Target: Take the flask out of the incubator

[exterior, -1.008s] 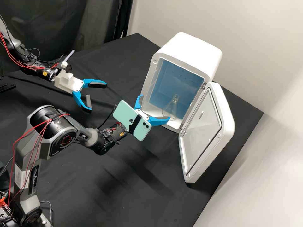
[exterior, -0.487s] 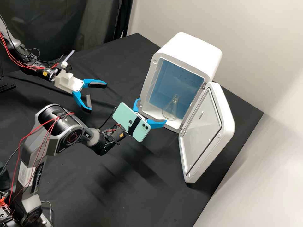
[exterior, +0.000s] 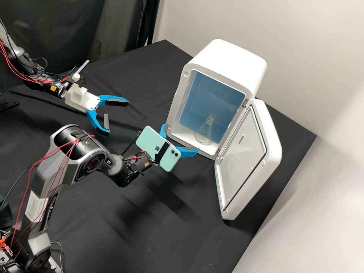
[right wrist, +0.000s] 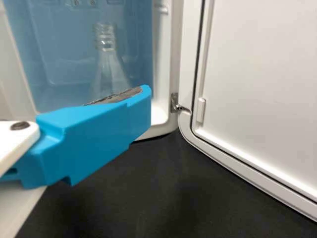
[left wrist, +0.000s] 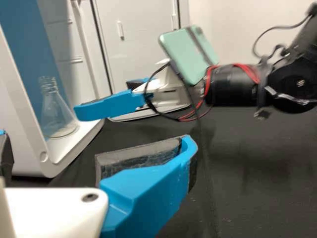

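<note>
- The white incubator (exterior: 227,62) stands on the black bench (exterior: 151,220), close to the bench's far right edge and short of its right corner.
- Its door (exterior: 248,159) is swung fully open on the side nearer the right corner. The door's lower corner reaches down to the bench surface.
- The inside of the incubator is pale blue.
- The flask (exterior: 204,131) is inside the incubator, upright on the floor of the chamber and nearer the hinge side than the other wall. It is clear glass, cone-shaped, with a narrow open neck.
- The right gripper (exterior: 180,137) hangs just in front of the incubator's lower lip with its two blue fingers (right wrist: 94,131) spread wide and nothing between them. One finger is beside the outer wall opposite the hinge, and the other lies along the front of the bottom rim. Neither touches the flask, which is farther in.
- A mint-green phone (exterior: 157,148) is strapped across the right arm's wrist, just behind the gripper.
- The left gripper (exterior: 116,115) is over the bench toward its far left edge, well apart from the incubator. Its fingers are also spread, and it holds nothing.
- Red wires (exterior: 57,151) run along the right arm's dark grey body.
- A dark curtain (exterior: 76,30) hangs behind the far left edge of the bench.
</note>
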Motion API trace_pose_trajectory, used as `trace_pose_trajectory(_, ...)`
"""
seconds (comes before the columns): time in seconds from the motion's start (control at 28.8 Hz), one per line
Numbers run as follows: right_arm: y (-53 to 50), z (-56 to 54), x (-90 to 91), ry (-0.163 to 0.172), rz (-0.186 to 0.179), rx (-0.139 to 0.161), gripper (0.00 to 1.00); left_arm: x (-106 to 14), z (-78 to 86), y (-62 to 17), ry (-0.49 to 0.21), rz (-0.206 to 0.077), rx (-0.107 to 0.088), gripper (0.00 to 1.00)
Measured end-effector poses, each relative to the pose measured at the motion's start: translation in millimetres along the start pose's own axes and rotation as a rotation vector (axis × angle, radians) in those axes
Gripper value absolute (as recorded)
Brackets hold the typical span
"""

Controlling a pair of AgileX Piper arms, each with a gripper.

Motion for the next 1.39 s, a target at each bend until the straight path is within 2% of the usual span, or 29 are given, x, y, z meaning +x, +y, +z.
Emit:
trace_pose_trajectory(0.17,-2.5,2.3,6.4,-0.01,-0.007,-0.007,1.0,-1.4,0.7,3.4,-0.002,0.011,0.002,1.0)
trace_pose_trajectory(0.66,-5.1,3.7,26.6,0.001,0.003,-0.035,1.0,-1.1,3.1,2.9,-0.009,0.008,0.003,1.0)
trace_pose_trajectory(0.76,-6.9,5.1,32.3,-0.003,-0.001,-0.05,1.0,-1.1,3.1,2.9,-0.009,0.008,0.003,1.0)
trace_pose_trajectory(1.39,-8.9,6.6,39.8,-0.007,-0.007,-0.05,1.0,-1.0,3.5,1.7,-0.007,-0.005,0.004,1.0)
